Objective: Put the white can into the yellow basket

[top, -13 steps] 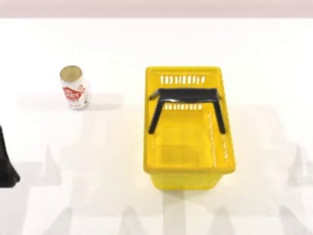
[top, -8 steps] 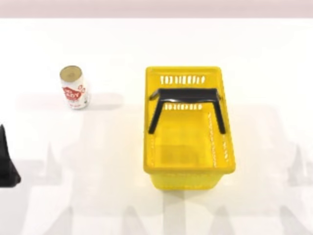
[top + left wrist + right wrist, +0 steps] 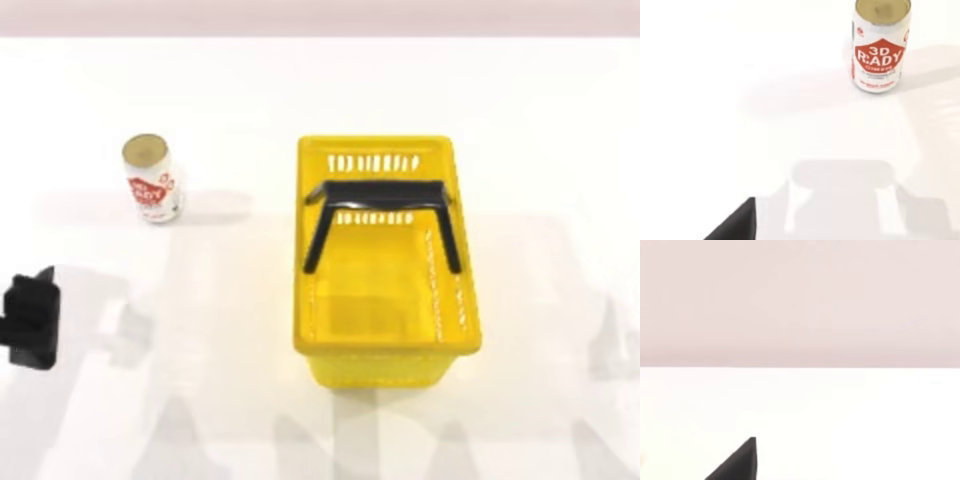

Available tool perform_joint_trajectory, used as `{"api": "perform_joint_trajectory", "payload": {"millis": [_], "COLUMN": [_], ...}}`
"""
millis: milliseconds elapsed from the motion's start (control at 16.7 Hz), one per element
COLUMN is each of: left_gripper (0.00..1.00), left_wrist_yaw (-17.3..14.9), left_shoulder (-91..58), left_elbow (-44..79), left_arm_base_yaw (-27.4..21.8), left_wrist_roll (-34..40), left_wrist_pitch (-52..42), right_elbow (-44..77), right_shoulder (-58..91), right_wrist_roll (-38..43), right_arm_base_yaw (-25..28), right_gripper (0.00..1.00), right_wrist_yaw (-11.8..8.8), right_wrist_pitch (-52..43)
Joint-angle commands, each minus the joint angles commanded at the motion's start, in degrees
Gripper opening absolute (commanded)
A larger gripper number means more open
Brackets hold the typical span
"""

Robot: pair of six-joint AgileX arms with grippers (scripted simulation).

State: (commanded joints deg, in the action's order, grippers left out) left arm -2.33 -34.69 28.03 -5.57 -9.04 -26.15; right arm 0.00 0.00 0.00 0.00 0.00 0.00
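The white can (image 3: 152, 179) with red label markings stands upright on the table at the left; the left wrist view shows it (image 3: 881, 46) from close by, its dull metallic top visible. The yellow basket (image 3: 463, 300) sits at the table's middle, with its black handle (image 3: 381, 194) folded across the far half and nothing inside. My left gripper (image 3: 30, 320) is a dark block at the left edge, nearer the table's front than the can and well apart from it. My right arm is outside the top view; only a black wedge (image 3: 737, 462) of it shows in the right wrist view.
White tabletop (image 3: 230, 330) lies between the can and the basket and all round them. The table's far edge meets a pale wall (image 3: 320, 15). The right wrist view looks across bare table toward that wall.
My left arm has come a little further in from the left edge and turned, now showing as a blocky shape. The can and the basket have not moved.
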Motion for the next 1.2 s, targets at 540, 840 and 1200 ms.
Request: {"api": "perform_joint_trajectory", "payload": {"millis": [540, 840, 1200], "left_gripper": [1.0, 1.0, 1.0], "left_wrist_yaw": [-0.72, 0.07, 1.47], "left_shoulder": [-53.43, -79.63, -99.61], "left_elbow": [44.29, 70.68, 96.04], "left_arm_base_yaw": [-5.21, -6.42, -6.42], "left_wrist_roll": [-13.37, -19.86, -25.02], "left_wrist_pitch": [-34.65, -47.87, -54.61], "right_elbow": [0.0, 0.0, 0.0], "right_shoulder": [0.0, 0.0, 0.0], "right_wrist_roll": [0.0, 0.0, 0.0], "right_arm_base_yaw": [0.0, 0.0, 0.0], "right_gripper": [1.0, 1.0, 1.0], "right_wrist_yaw": [0.0, 0.0, 0.0], "right_wrist_pitch": [0.0, 0.0, 0.0]}}
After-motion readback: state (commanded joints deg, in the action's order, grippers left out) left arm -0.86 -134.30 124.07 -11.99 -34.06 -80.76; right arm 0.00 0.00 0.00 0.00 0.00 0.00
